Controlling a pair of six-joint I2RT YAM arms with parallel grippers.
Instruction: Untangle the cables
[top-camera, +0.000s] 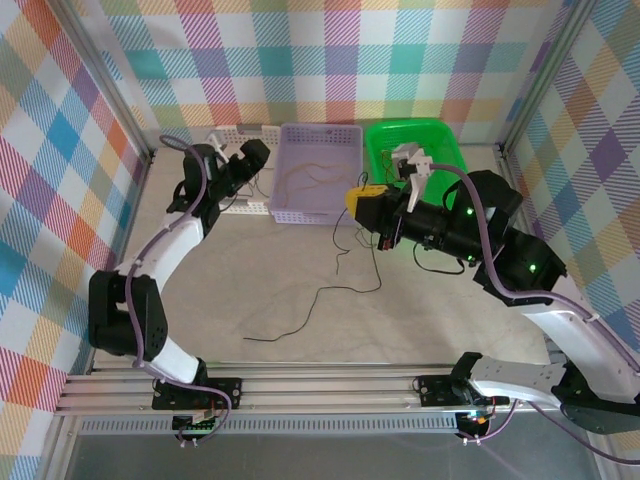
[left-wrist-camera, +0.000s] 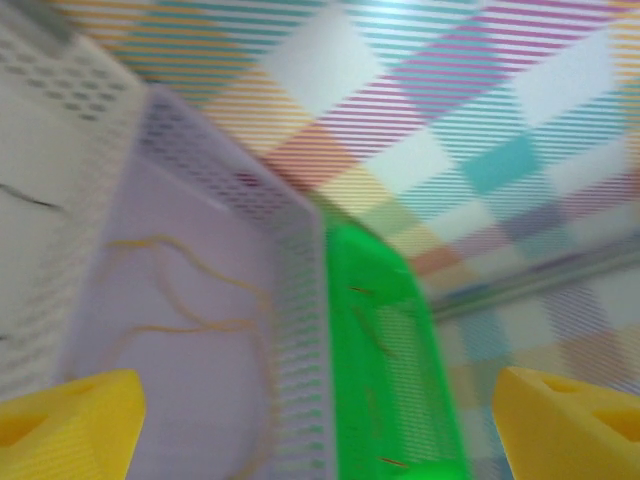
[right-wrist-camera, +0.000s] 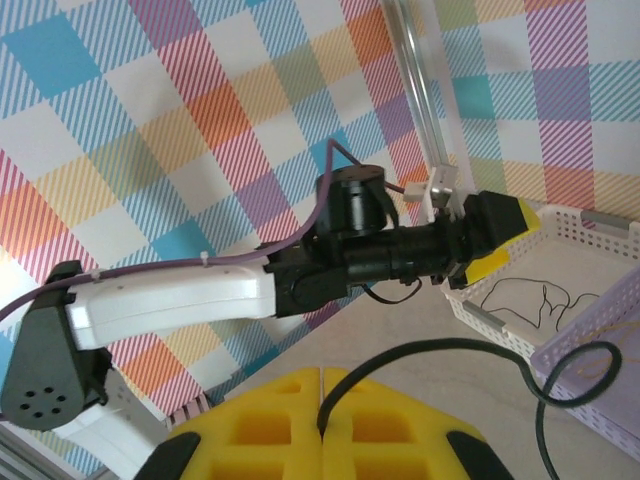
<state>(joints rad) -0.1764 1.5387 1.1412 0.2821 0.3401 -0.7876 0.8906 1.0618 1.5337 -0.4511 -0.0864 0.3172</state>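
Note:
My right gripper (top-camera: 360, 200) hovers in front of the purple basket (top-camera: 345, 138). Its yellow fingers (right-wrist-camera: 260, 425) are shut on a black cable (right-wrist-camera: 560, 352). That black cable (top-camera: 318, 293) hangs down and trails across the table toward the near left. My left gripper (top-camera: 252, 157) is at the back left, above the white basket (top-camera: 228, 133), and it is open with nothing between its fingers (left-wrist-camera: 75, 415). Orange-yellow cables (left-wrist-camera: 180, 285) lie in the purple basket (left-wrist-camera: 295, 300). Thin red cables (left-wrist-camera: 362, 291) lie in the green basket (left-wrist-camera: 385, 330). Another black cable (right-wrist-camera: 530, 298) lies in the white basket (right-wrist-camera: 585, 232).
The three baskets stand in a row at the back wall, with the green basket (top-camera: 440, 133) on the right. Checked walls and metal frame posts close in the sides. The right arm's elbow (top-camera: 515, 250) stretches over the right half of the table.

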